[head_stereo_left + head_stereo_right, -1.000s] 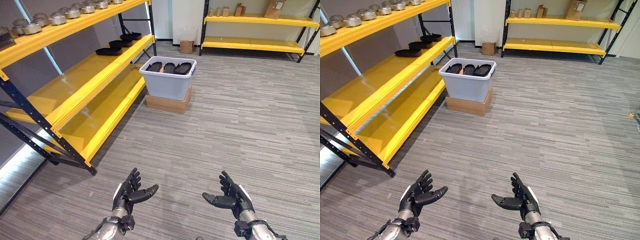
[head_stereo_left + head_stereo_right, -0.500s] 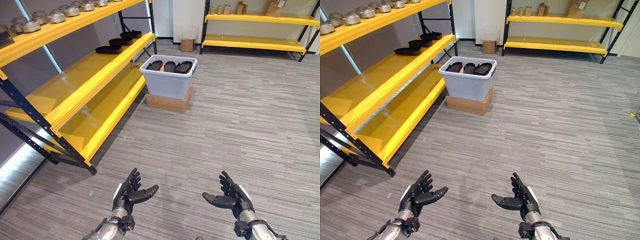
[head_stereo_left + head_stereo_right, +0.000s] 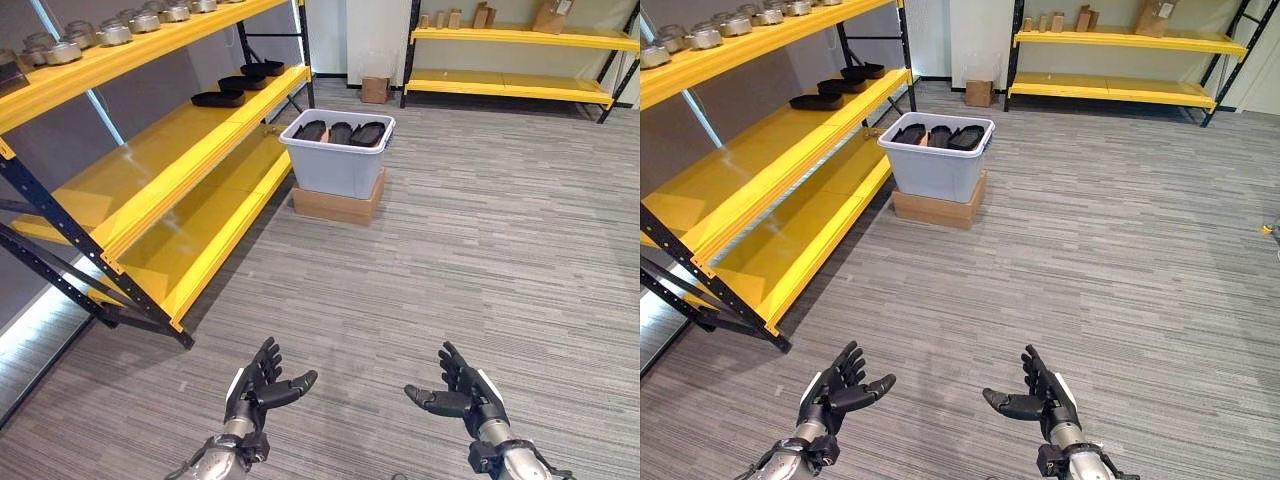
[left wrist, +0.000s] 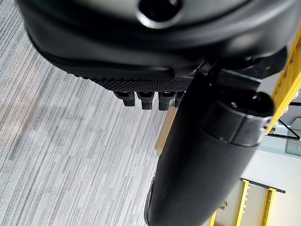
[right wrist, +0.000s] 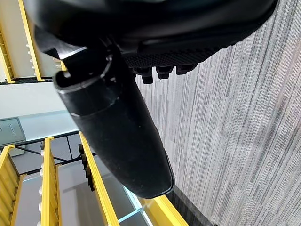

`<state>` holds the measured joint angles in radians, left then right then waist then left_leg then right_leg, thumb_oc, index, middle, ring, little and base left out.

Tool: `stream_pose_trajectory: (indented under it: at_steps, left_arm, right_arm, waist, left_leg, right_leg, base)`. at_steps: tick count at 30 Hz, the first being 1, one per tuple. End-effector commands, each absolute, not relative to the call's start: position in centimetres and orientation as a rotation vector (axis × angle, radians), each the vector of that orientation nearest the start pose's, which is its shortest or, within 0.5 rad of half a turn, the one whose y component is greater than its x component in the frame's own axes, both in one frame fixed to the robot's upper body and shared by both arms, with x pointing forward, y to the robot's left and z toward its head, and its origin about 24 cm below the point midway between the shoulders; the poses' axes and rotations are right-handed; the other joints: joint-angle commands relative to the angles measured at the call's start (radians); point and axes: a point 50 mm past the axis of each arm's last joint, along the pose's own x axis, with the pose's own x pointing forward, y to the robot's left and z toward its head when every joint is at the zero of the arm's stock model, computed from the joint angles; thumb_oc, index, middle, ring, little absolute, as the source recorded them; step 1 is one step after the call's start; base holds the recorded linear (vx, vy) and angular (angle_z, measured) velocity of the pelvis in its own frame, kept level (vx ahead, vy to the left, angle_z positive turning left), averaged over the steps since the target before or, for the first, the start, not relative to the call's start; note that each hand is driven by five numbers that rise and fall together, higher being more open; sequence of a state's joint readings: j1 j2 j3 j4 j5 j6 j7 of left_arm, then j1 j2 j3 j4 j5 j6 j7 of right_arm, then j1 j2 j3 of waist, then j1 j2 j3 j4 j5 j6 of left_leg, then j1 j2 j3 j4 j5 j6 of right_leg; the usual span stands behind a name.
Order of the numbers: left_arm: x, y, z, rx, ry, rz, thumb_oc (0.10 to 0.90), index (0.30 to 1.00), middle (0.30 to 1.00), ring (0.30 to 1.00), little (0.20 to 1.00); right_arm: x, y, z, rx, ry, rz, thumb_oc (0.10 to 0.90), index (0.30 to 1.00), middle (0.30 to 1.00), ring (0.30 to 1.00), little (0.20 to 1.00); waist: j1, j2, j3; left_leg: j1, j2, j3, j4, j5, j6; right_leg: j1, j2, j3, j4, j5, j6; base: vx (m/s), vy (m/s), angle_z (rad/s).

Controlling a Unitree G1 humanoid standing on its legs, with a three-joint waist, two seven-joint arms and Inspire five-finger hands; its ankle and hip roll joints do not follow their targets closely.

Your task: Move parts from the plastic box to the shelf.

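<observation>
Parts [image 3: 339,133] lie in the plastic box [image 3: 335,165], well ahead of both hands. Left hand [image 3: 252,385] and right hand [image 3: 462,394]: fingers spread, empty. Shelf [image 3: 150,160] stands ahead-left. No legible writing.

A flat cardboard box [image 3: 337,205] is lying on the grey carpet [image 3: 480,230]. Beyond it, a small carton [image 3: 374,91] is sitting against the white wall [image 3: 375,35]. Far right of it, a second rack [image 3: 510,85] is carrying a brown box [image 3: 549,15]. Metal jars [image 3: 115,35] are standing high to its left.
</observation>
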<state>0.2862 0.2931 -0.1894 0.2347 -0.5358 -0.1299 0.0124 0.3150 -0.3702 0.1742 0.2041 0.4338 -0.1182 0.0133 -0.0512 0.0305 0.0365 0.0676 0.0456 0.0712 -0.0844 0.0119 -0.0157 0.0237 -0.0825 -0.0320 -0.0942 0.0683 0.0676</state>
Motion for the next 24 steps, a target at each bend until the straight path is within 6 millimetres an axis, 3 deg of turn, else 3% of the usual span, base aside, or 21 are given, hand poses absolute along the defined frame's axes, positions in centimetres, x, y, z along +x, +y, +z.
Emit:
stream_pose_trajectory:
  at_steps: [1,11,15,17,18,19,20,21,22,24]
  left_arm:
    - [19.9,20.8,-1.8,-0.182,0.189,0.039,0.900,1.000,1.000,1.000,1.000]
    - [20.8,20.9,-0.9,-0.179,0.149,0.039,0.900,1.000,1.000,1.000,1.000]
    - [21.0,21.0,-0.6,-0.173,0.134,0.040,0.900,1.000,1.000,1.000,1.000]
    - [21.5,20.9,-0.2,-0.169,0.117,0.036,0.900,1.000,1.000,1.000,1.000]
    - [21.5,20.9,-0.2,-0.170,0.117,0.036,0.900,1.000,1.000,1.000,1.000]
    - [21.8,20.7,-0.1,-0.160,0.110,0.028,0.900,1.000,1.000,1.000,1.000]
    - [21.9,20.5,0.0,-0.157,0.109,0.019,0.900,1.000,1.000,1.000,1.000]
    - [21.9,20.5,0.0,-0.157,0.109,0.019,0.900,1.000,1.000,1.000,1.000]
    - [22.4,20.2,0.3,-0.146,0.094,0.007,0.900,1.000,1.000,1.000,1.000]
    - [22.7,20.1,0.5,-0.140,0.086,0.002,0.900,1.000,1.000,1.000,1.000]
  right_arm:
    - [18.9,-21.6,-1.5,0.029,0.206,0.023,0.900,1.000,1.000,1.000,1.000]
    - [19.9,-20.8,-1.4,0.038,0.197,0.043,0.900,1.000,1.000,1.000,1.000]
    - [20.2,-20.7,-1.3,0.039,0.191,0.050,0.900,1.000,1.000,1.000,1.000]
    - [20.6,-20.7,-1.1,0.032,0.179,0.048,0.900,1.000,1.000,1.000,1.000]
    - [20.7,-20.7,-1.1,0.032,0.178,0.048,0.900,1.000,1.000,1.000,1.000]
    - [20.7,-20.5,-1.1,0.043,0.177,0.046,0.900,1.000,1.000,1.000,1.000]
    - [20.7,-20.4,-1.1,0.050,0.177,0.049,0.900,1.000,1.000,1.000,1.000]
    - [20.7,-20.4,-1.1,0.050,0.176,0.049,0.900,1.000,1.000,1.000,1.000]
    - [20.7,-20.1,-1.1,0.059,0.175,0.054,0.900,1.000,1.000,1.000,1.000]
    - [20.8,-19.9,-1.1,0.061,0.172,0.060,0.900,1.000,1.000,1.000,1.000]
  waist:
    - [-0.004,-0.045,-0.008]
    - [0.010,-0.049,-0.003]
    - [0.018,-0.050,0.006]
    - [0.019,-0.045,0.029]
    - [0.019,-0.046,0.028]
    - [0.012,-0.039,0.046]
    - [0.004,-0.036,0.058]
    - [0.004,-0.037,0.058]
    - [-0.010,-0.022,0.086]
    - [-0.017,-0.017,0.102]
  left_leg:
    - [0.016,0.004,0.001,-0.003,-0.068,-0.008]
    - [-0.008,-0.018,-0.003,-0.003,-0.073,0.012]
    - [-0.021,-0.037,-0.015,0.021,-0.089,0.037]
    - [-0.050,-0.059,-0.038,0.071,-0.112,0.062]
    - [-0.053,-0.060,-0.038,0.074,-0.113,0.062]
    - [-0.061,-0.079,-0.061,0.097,-0.123,0.085]
    - [-0.057,-0.092,-0.076,0.104,-0.126,0.095]
    - [-0.059,-0.093,-0.076,0.105,-0.126,0.096]
    - [-0.050,-0.106,-0.100,0.116,-0.128,0.108]
    - [-0.043,-0.106,-0.104,0.114,-0.127,0.110]
  right_leg:
    - [0.078,-0.034,-0.009,0.007,-0.075,0.040]
    - [0.056,-0.052,0.000,0.013,-0.069,0.057]
    - [0.021,-0.072,0.008,0.106,-0.091,0.065]
    - [-0.044,-0.086,0.021,0.242,-0.087,0.079]
    - [-0.048,-0.086,0.022,0.247,-0.089,0.080]
    - [-0.111,-0.103,0.037,0.386,-0.030,0.081]
    - [-0.139,-0.104,0.054,0.454,0.025,0.079]
    - [-0.142,-0.106,0.055,0.458,0.023,0.080]
    - [-0.209,-0.102,0.070,0.593,0.095,0.064]
    - [-0.248,-0.087,0.071,0.654,0.088,0.059]
  base:
    - [0.00,0.000,0.00]
    - [0.01,0.038,0.00]
    - [0.02,0.129,0.02]
    - [-0.01,0.185,0.07]
    - [-0.01,0.205,0.12]
    - [0.03,0.216,0.19]
    - [0.03,0.216,0.17]
    - [0.06,0.235,0.38]
    - [0.05,0.214,0.39]
    - [0.07,0.179,0.36]
